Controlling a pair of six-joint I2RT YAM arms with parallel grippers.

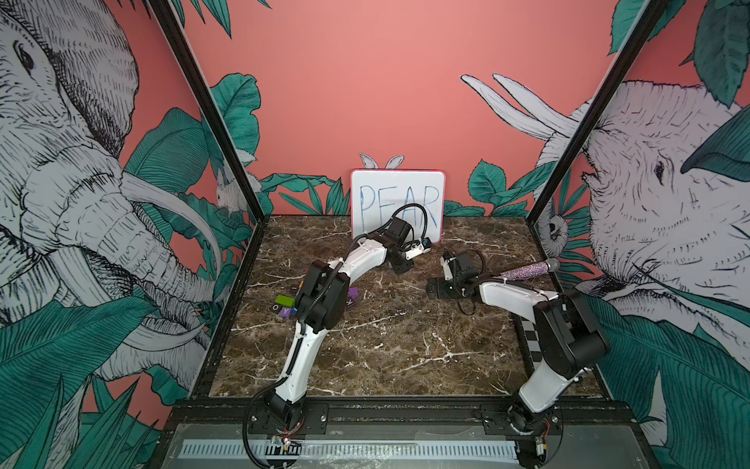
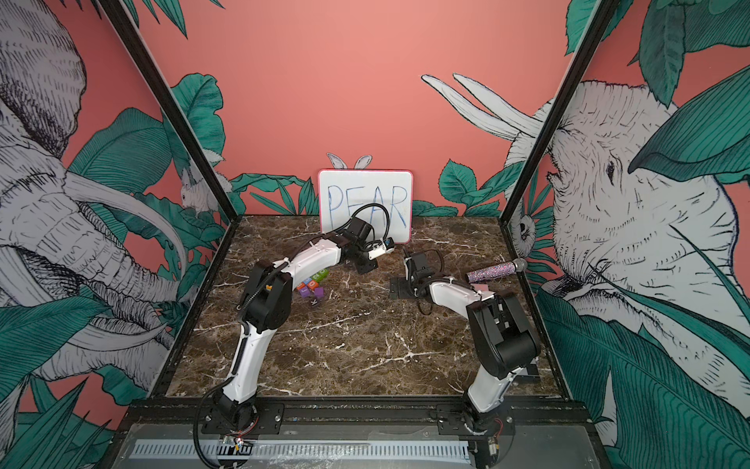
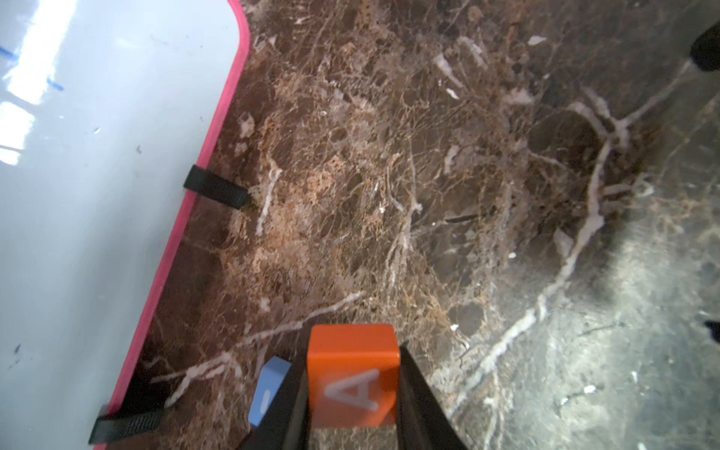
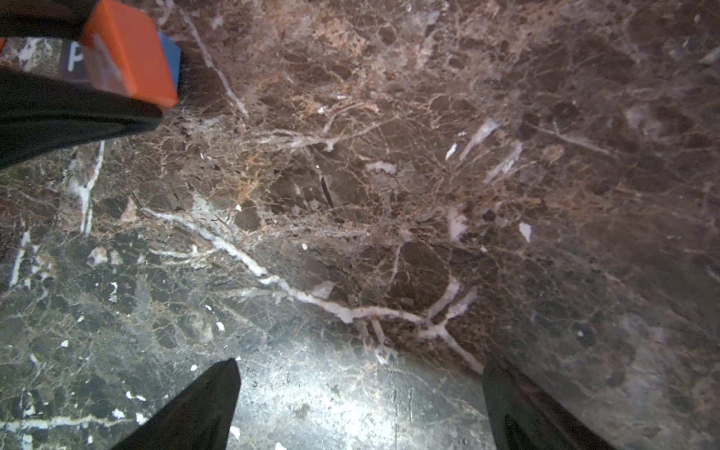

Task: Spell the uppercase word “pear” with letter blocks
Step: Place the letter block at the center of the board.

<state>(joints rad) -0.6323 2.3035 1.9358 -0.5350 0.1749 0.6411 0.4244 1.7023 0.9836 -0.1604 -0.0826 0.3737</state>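
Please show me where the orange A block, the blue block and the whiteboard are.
orange A block [image 3: 352,389]: left wrist view, on the face with the white letter.
blue block [image 3: 269,389]: left wrist view, on its visible blue face.
whiteboard [image 1: 397,199]: in a top view, on the written white surface.

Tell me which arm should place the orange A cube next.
Left. The left gripper is shut on the orange A cube beside the blue cube; the right gripper hangs open and empty.

Left pincer [image 1: 401,269] low before whiteboard [image 1: 397,191]; coloured cubes [image 1: 285,301] beside elbow.
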